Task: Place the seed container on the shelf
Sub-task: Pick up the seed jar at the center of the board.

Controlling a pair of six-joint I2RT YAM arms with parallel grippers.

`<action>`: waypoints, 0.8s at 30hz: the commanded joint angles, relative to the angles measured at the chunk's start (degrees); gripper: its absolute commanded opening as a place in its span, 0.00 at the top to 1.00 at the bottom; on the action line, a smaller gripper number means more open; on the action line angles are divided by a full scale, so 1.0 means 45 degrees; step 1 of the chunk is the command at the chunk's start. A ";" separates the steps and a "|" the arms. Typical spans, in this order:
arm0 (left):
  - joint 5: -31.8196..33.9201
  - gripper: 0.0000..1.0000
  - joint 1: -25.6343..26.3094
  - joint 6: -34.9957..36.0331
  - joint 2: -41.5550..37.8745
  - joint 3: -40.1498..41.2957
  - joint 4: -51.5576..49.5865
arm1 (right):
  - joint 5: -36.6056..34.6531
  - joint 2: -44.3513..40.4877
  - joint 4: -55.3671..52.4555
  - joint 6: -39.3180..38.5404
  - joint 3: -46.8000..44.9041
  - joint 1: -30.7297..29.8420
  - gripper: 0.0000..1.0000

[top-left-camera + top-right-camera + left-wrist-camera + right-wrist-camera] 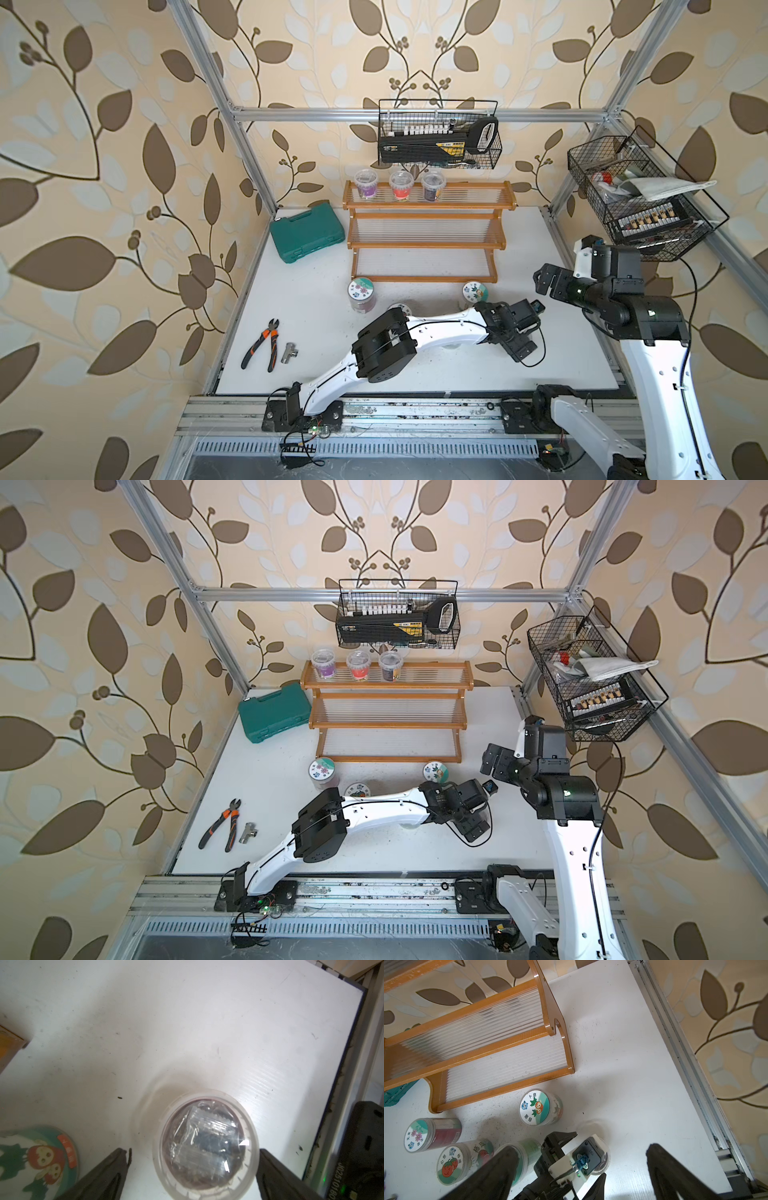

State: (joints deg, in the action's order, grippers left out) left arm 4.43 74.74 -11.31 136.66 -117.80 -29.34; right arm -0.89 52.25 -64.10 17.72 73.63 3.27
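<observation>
white-shelled arms [440, 326], black joints [384, 347], looping black cables [542, 348]

Bright, even light fills both top views, and we see only soft shadows on the white table [316, 266] under the arms. The wallpaper [83, 166] stretches and softens toward the edges. Between the jaws of the left gripper [193, 1150], glare streaks the clear lid of the seed container [205, 1142], and that view looks hazy. The right gripper [581, 1148] shows as blurred dark shapes. Beyond it, the shelf [508, 1088] blurs at its upper tiers.
</observation>
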 commanded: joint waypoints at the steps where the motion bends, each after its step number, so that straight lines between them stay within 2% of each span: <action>1: 0.0104 0.02 0.0124 0.0310 0.0112 -0.0664 -0.0244 | 0.0338 -0.0087 0.0063 -0.0192 -0.0015 0.0094 0.01; 17: 0.0644 0.02 0.0126 0.0388 0.0594 -0.1342 -0.0629 | 0.0682 0.0009 0.0142 -0.0411 -0.0068 0.0422 0.01; 24: 0.0520 0.20 0.0129 0.0411 0.0309 -0.1151 -0.0402 | 0.0858 0.0060 0.0181 -0.0484 -0.0053 0.0513 0.01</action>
State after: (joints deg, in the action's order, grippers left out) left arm 6.00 74.74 -9.96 139.65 -122.04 -31.81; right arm 1.98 52.36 -63.86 16.40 73.63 5.30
